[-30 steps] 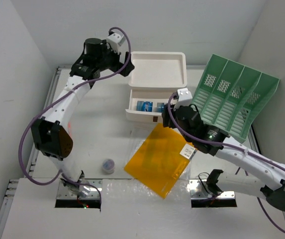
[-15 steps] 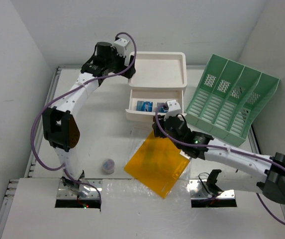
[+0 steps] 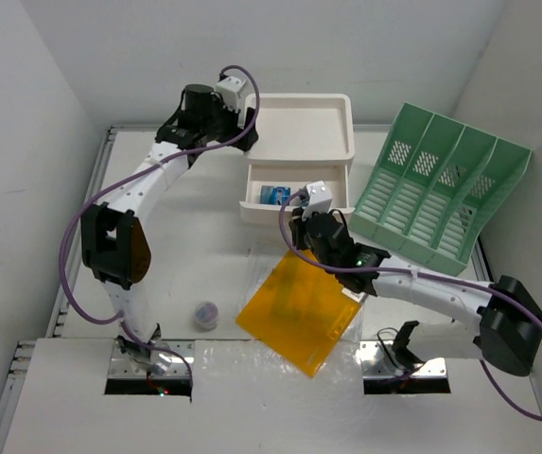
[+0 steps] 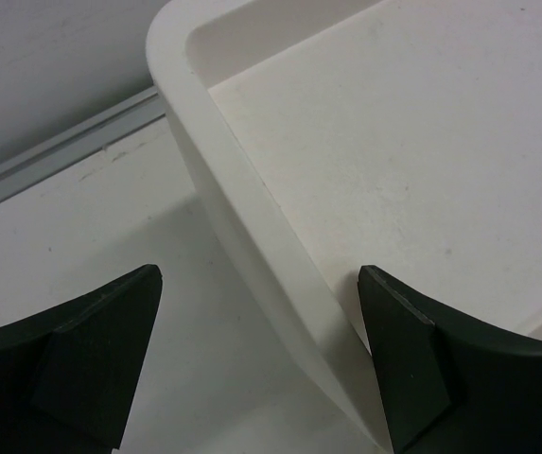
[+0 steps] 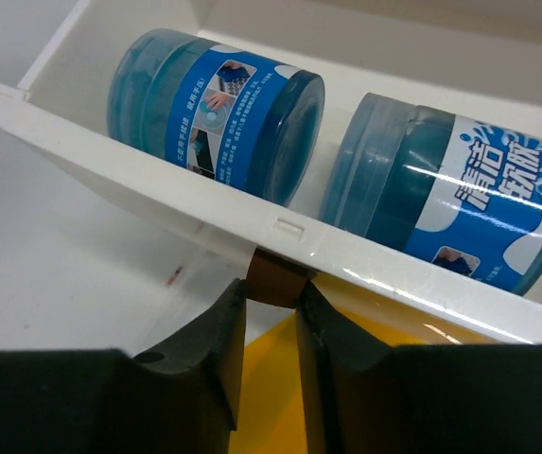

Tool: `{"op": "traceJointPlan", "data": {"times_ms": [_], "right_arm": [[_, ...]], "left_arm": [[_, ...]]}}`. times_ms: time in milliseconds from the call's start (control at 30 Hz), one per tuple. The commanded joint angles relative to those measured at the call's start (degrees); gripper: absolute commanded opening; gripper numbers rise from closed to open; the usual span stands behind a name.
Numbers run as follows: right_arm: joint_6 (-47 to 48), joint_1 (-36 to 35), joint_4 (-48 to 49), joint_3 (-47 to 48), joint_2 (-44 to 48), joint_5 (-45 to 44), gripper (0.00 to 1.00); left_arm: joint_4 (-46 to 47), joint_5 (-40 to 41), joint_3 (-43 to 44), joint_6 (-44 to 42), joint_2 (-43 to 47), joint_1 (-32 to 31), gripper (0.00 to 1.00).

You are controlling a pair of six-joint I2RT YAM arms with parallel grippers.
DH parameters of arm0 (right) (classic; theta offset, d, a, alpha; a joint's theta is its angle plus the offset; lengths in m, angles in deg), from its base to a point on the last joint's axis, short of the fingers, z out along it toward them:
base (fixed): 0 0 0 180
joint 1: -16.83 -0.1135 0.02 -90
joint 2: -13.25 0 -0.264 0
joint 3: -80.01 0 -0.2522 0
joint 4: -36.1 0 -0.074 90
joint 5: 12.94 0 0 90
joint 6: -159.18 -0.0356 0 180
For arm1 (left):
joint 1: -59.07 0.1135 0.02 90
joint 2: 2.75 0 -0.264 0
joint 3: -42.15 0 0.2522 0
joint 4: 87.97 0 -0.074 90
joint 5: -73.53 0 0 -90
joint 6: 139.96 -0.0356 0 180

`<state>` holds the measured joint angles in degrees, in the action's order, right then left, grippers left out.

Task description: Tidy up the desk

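The white desk [image 3: 185,246] carries a white drawer box [image 3: 304,132] at the back. Its lower drawer [image 3: 294,194] stands open, with two blue jars [image 5: 218,104] [image 5: 450,203] lying in it. My right gripper [image 3: 299,225] is at the drawer front. In the right wrist view the right gripper [image 5: 272,284] is shut on the small brown drawer handle [image 5: 275,274]. My left gripper [image 3: 247,118] is open. In the left wrist view the left gripper [image 4: 261,312] straddles the left rim of the box's top tray [image 4: 252,208], one finger inside and one outside.
An orange folder [image 3: 299,307] lies on the desk under my right arm, partly on a clear plastic sleeve [image 3: 253,274]. A green slotted file rack [image 3: 431,189] leans at the right. A small round jar [image 3: 206,313] sits near the front left.
My right gripper has moved left to the drawer front, and the drawer front now sits slightly further back. My left gripper has come down onto the top tray's rim.
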<state>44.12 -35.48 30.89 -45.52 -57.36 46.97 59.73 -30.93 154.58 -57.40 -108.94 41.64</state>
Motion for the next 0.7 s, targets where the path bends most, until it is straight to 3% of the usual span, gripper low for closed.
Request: {"op": "traceJointPlan", "data": {"times_ms": [0,67,133,167,400,433,667], "right_arm": [[4.05,2.04,10.34,2.79,-0.84,-4.8,0.23],[4.49,3.09,10.34,3.93,-1.55,-5.59,0.1],[4.58,4.24,10.69,4.55,-2.34,-5.42,0.05],[4.67,4.67,10.95,5.08,-2.69,-4.81,0.01],[6.86,6.79,12.62,7.37,-5.15,-4.1,0.0],[7.04,7.14,12.89,7.54,-5.24,-4.1,0.0],[11.25,8.28,15.87,8.95,-4.89,-2.88,0.0]], "left_arm": [[0.26,-0.48,-0.76,-1.17,2.04,-0.59,0.82],[0.18,-0.57,-0.85,-1.43,1.87,-0.59,0.73],[0.26,-1.01,-0.76,-1.7,1.78,-0.59,0.63],[0.18,-1.18,-0.76,-1.79,1.69,-0.59,0.52],[-0.7,-2.42,0.82,-3.81,0.11,-0.67,0.12],[-1.49,-2.42,1.25,-4.16,-0.24,-0.67,0.01],[-4.74,-4.95,3.54,-7.58,-1.65,-0.67,0.0]]}}
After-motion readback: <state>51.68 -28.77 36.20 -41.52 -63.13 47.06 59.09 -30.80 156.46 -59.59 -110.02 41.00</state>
